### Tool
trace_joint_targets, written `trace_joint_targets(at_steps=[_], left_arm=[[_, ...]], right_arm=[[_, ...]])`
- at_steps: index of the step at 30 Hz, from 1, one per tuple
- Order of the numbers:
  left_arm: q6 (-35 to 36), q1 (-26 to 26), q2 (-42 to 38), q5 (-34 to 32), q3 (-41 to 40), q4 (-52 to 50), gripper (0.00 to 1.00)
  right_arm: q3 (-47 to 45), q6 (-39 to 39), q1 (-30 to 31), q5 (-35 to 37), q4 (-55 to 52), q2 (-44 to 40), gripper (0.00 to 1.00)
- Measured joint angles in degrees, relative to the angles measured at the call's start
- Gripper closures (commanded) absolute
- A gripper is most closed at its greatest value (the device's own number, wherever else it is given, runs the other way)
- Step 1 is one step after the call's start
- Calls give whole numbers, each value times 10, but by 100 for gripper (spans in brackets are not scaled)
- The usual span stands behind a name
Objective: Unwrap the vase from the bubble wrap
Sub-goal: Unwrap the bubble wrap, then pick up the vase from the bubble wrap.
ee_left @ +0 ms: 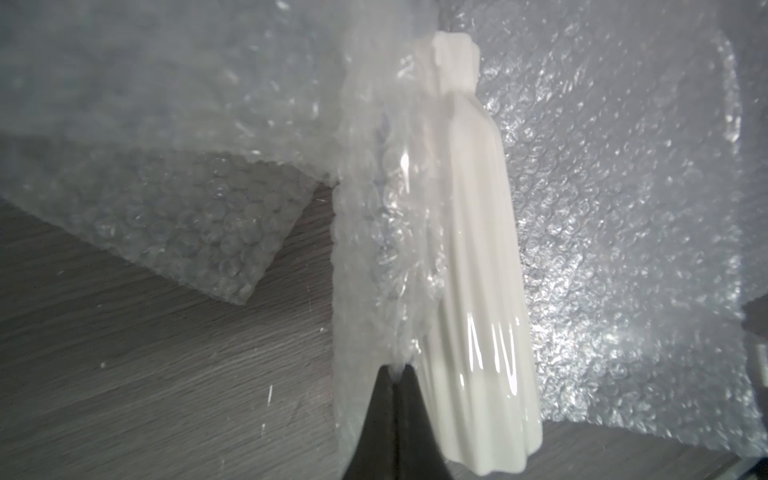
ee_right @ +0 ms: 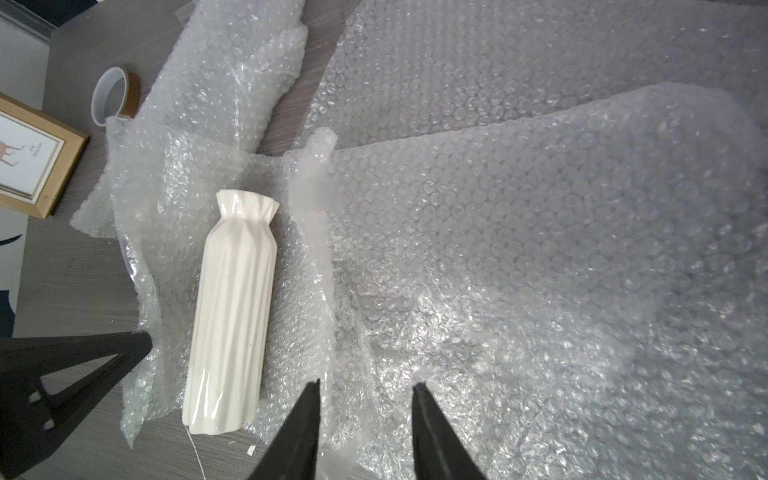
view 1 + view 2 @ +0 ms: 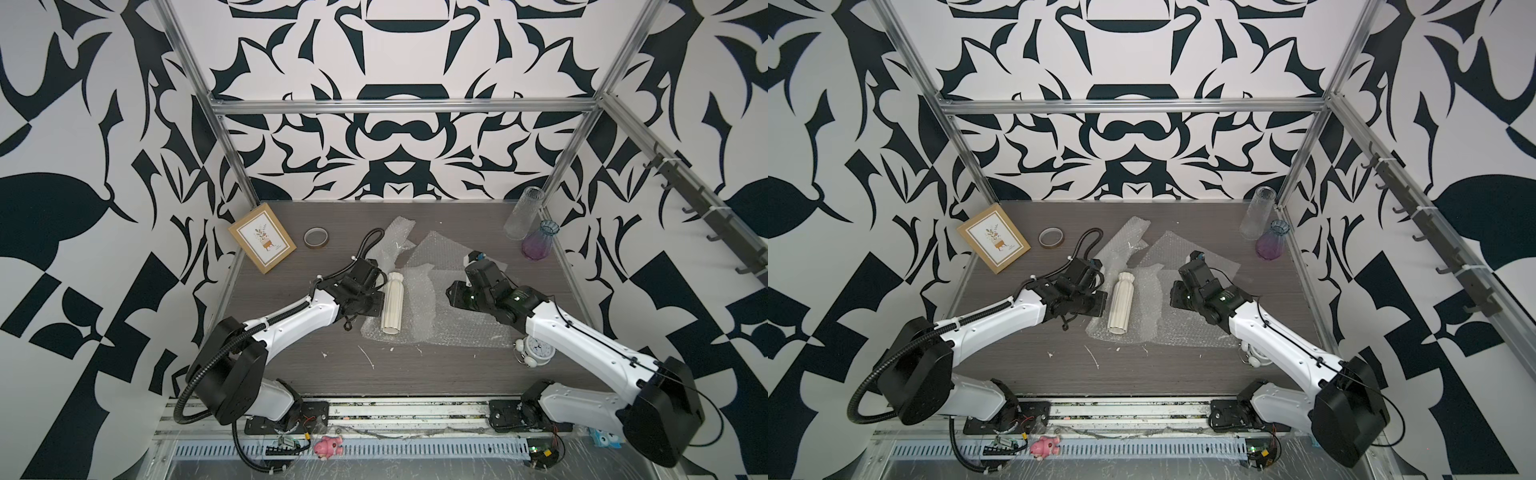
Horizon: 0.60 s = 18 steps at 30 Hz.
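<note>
A white ribbed vase (image 3: 392, 303) (image 3: 1121, 303) lies on its side mid-table, bare on top, resting on a sheet of bubble wrap (image 3: 457, 320) (image 3: 1187, 328). Along the vase's (image 1: 469, 270) left side my left gripper (image 1: 392, 368) is shut on a raised edge of the bubble wrap (image 1: 365, 232). The right wrist view has the left gripper's fingertips (image 2: 143, 338) at that same wrap edge beside the vase (image 2: 232, 316). My right gripper (image 2: 367, 382) (image 3: 451, 293) is open to the vase's right, low over the crinkled bubble wrap (image 2: 540, 249), which it does not pinch.
More wrap sheets (image 3: 399, 237) lie behind the vase. A framed picture (image 3: 262, 242) and a tape roll (image 3: 316, 238) sit at the back left. A tall clear glass (image 3: 521, 214) and a purple glass vessel (image 3: 539, 243) stand back right. An alarm clock (image 3: 536, 351) lies under my right arm.
</note>
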Motion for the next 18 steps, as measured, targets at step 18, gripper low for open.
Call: trace_joint_targets(at_steps=[18], left_arm=[[-39,73,-13,74,-53,82,100]], right_arm=[[216,26,83,-10,20,306,44]])
